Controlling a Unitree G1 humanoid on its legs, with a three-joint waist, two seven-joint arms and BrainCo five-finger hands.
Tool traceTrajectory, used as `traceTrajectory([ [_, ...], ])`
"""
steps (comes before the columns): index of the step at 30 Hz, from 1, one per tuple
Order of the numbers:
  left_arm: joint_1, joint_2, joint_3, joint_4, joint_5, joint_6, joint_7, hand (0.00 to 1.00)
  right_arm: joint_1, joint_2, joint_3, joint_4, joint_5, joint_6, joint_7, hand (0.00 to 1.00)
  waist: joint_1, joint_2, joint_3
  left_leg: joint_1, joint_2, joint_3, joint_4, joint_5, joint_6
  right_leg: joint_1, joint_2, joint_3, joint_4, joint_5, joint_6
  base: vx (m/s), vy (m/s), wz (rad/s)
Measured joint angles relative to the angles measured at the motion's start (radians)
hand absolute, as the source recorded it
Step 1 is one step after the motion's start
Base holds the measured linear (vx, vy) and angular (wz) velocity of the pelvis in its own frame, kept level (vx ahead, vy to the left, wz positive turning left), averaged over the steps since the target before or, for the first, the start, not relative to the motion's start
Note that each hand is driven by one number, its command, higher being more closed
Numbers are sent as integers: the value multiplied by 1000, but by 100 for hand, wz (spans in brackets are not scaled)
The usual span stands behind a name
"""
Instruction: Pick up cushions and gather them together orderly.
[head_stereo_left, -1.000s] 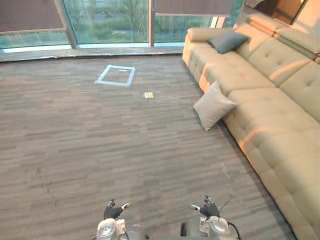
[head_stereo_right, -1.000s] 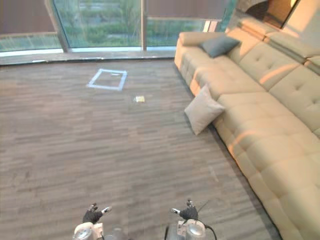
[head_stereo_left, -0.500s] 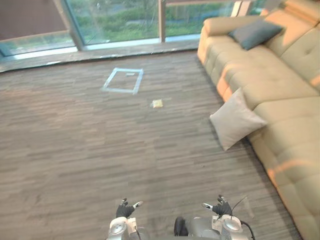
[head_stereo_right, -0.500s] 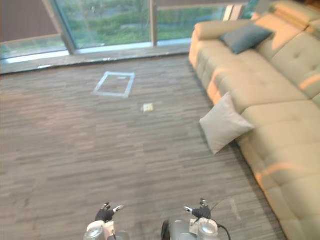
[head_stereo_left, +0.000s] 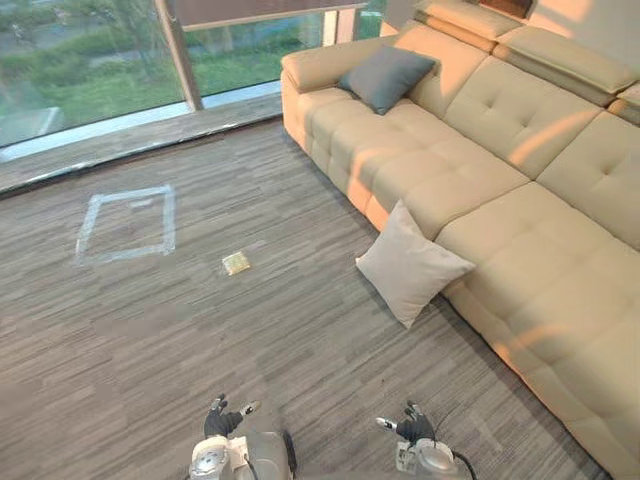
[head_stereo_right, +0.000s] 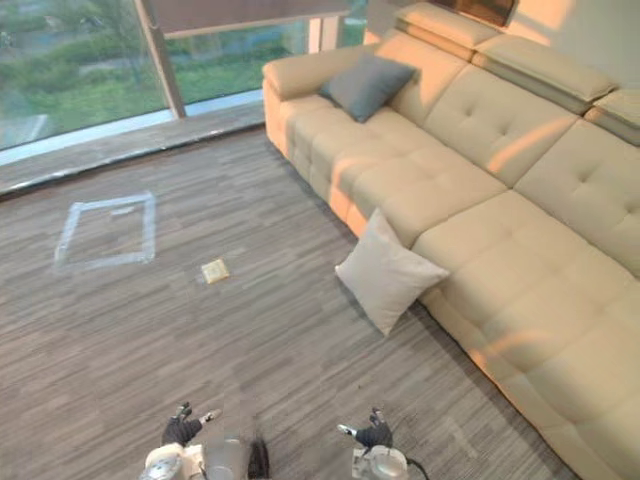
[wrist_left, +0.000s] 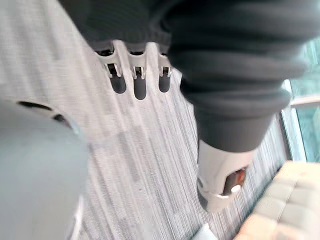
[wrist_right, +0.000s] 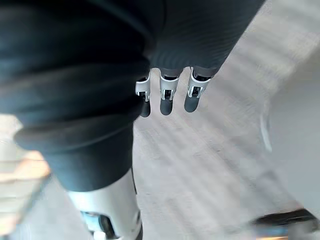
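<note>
Evidently the gathering is not yet begun: the pale cushion (head_stereo_left: 410, 262) is standing on the carpeted floor (head_stereo_left: 200, 330), leaning against the front of the cream sofa (head_stereo_left: 520, 210), while the dark grey cushion (head_stereo_left: 385, 77) is lying up on the seat at the sofa's far end, well apart from it. The left hand (head_stereo_left: 220, 420) and the right hand (head_stereo_left: 412, 428) are hanging low, well short of either cushion, each carrying nothing, fingers (wrist_left: 139, 87) loose and apart. A taped square (head_stereo_left: 127, 222) and a small yellowish scrap (head_stereo_left: 236, 263) are lying on the floor to the left. By my reading, everything is remaining: reaching the pale cushion, lifting it, and setting it neatly beside the grey one.
</note>
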Motion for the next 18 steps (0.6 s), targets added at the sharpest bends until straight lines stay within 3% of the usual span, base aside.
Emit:
traceTrajectory([
  [2, -4, 0, -19, 3, 0, 0, 0, 0, 0, 0, 2, -18, 0, -3, 1, 0, -1, 3, 1, 88, 1, 30, -71, -14, -11, -100, -24, -134, -20, -25, -43, 415, 135, -40],
  [5, -4, 6, -36, 28, 0, 0, 0, 0, -12, -6, -7, -18, -2, -4, -1, 0, -11, 9, 4, 201, 10, 89, -174, -5, -26, -177, -51, -386, -295, -39, -88, 409, 64, -33],
  [7, -4, 11, -55, 42, 0, 1, -2, 0, -25, -15, -8, -9, -8, -3, -1, 0, -17, 14, 6, 254, 7, 111, -221, -2, -32, -178, -32, -493, -493, 20, -128, 473, 12, -28],
  [8, -1, 17, -68, 50, 1, 1, -5, 0, -27, -20, -10, 2, -30, -2, 0, 0, -18, 13, 6, 292, -9, 111, -241, -4, -46, -178, 3, -489, -612, 116, -163, 572, -48, -25],
  [9, -2, 12, -67, 60, 2, 2, -6, 0, -29, -28, -20, 3, -39, -4, 1, 0, -26, 9, 5, 319, -14, 97, -242, -12, -58, -175, 22, -449, -627, 174, -252, 683, -45, -35],
  [10, -7, -9, -68, 67, 3, 4, -9, 0, -39, -40, -35, 6, -41, -3, 1, 0, -26, 52, 1, 326, 14, 87, -228, -8, -69, -175, 38, -459, -600, 165, -256, 551, -65, -20],
  [11, -8, -27, -70, 61, 15, 3, -13, 0, -39, -43, -46, 4, -40, -4, 1, 0, -33, 63, 0, 307, 24, 63, -170, 11, -101, -163, 38, -463, -591, 111, -247, 511, -109, -14],
  [12, -11, -35, -67, 54, 19, 0, -17, 0, -42, -53, -54, -2, -38, -4, 1, 0, -44, 77, 8, 282, 42, 39, -81, 16, -107, -146, 45, -471, -591, 91, -244, 577, -173, 5],
  [13, -19, -42, -58, 51, 20, 2, -21, 0, -43, -58, -55, -17, -38, -3, 1, 0, -52, 95, 21, 216, 88, -5, 105, 45, -106, -102, 66, -474, -610, 72, -246, 458, -154, -9],
  [14, -18, -44, -45, 38, 20, 2, -24, 0, -41, -60, -48, -16, -38, 2, 0, 0, -47, 101, 32, 131, 138, -55, 330, 141, -94, -44, 91, -459, -649, 56, -250, 402, -89, -25],
  [16, -9, -44, -25, 14, 19, 0, -24, 0, -34, -56, -39, -13, -38, 8, -4, 0, -41, 94, 39, 29, 187, -82, 550, 120, -95, 45, 126, -420, -697, 34, -254, 394, -48, -54],
  [18, 4, -36, -26, -13, 19, -1, -25, 0, -28, -46, -38, -11, -37, 10, -3, 0, -32, 78, 43, -61, 191, -88, 584, 80, -97, 110, 130, -367, -738, 18, -243, 362, -20, -79],
])
